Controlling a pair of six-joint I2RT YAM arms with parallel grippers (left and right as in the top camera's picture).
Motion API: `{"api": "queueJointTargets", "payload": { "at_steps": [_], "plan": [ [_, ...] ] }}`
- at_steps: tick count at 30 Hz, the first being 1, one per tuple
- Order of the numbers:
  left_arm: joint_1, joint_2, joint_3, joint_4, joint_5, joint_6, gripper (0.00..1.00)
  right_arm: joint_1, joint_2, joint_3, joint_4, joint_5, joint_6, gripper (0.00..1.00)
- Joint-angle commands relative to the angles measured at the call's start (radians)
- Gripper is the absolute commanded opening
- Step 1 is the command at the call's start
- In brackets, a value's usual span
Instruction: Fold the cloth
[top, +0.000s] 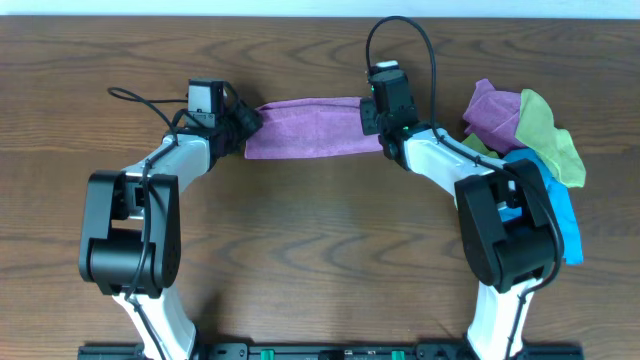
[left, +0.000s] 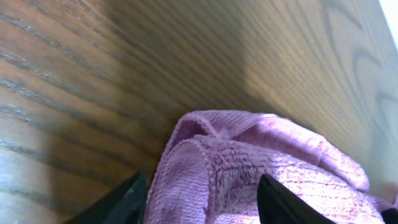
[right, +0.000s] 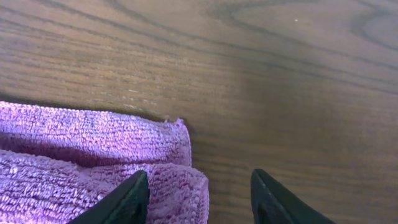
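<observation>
A purple cloth (top: 305, 128) lies folded into a long strip at the far middle of the table. My left gripper (top: 248, 122) is at its left end. In the left wrist view the jaws (left: 202, 199) are spread wide, with the bunched cloth end (left: 249, 155) between them. My right gripper (top: 372, 118) is at the strip's right end. In the right wrist view its jaws (right: 199, 199) are spread wide over the folded cloth corner (right: 93, 143), with bare wood under the right finger.
A pile of other cloths lies at the right: a purple one (top: 492, 110), a green one (top: 545, 135) and a blue one (top: 560, 210) beside the right arm. The table's far edge runs well behind the strip.
</observation>
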Motion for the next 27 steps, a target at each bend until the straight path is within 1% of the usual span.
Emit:
{"api": "queueJointTargets", "payload": {
  "at_steps": [1,4,7,9,10,12,13,14,17,19,22,27],
  "plan": [
    [0.005,-0.074,0.0,-0.015,-0.043,0.052,0.61,0.005,-0.069,0.005,-0.021,0.02,0.008,0.54],
    [0.008,-0.134,0.0,-0.032,-0.045,0.051,0.64,0.008,-0.132,0.005,-0.083,0.02,0.009,0.55],
    [0.008,-0.19,0.0,-0.047,-0.047,0.051,0.64,0.008,-0.188,0.005,-0.159,0.017,0.036,0.56],
    [0.008,-0.219,0.0,-0.044,-0.047,0.042,0.52,0.008,-0.225,0.005,-0.215,0.017,0.079,0.57],
    [0.006,-0.226,0.0,-0.039,-0.045,0.029,0.43,0.006,-0.241,0.005,-0.241,0.017,0.113,0.57],
    [0.001,-0.225,0.0,-0.029,-0.044,-0.01,0.3,0.002,-0.257,0.005,-0.283,0.003,0.186,0.59],
    [-0.006,-0.221,0.0,-0.027,-0.045,-0.021,0.25,-0.003,-0.257,0.005,-0.299,-0.029,0.218,0.6],
    [-0.018,-0.213,0.0,-0.02,-0.046,-0.021,0.23,-0.013,-0.257,0.004,-0.328,-0.102,0.266,0.6],
    [-0.053,-0.19,0.0,-0.017,-0.06,-0.021,0.22,-0.028,-0.256,0.004,-0.383,-0.144,0.352,0.62],
    [-0.077,-0.162,0.0,-0.016,-0.06,-0.021,0.22,-0.032,-0.256,0.004,-0.388,-0.179,0.361,0.64],
    [-0.108,-0.096,0.0,-0.018,-0.059,-0.02,0.23,-0.036,-0.24,0.001,-0.389,-0.216,0.369,0.64],
    [-0.117,-0.01,0.0,-0.017,-0.059,-0.02,0.19,-0.049,-0.172,0.0,-0.404,-0.261,0.429,0.66]
  ]
}}
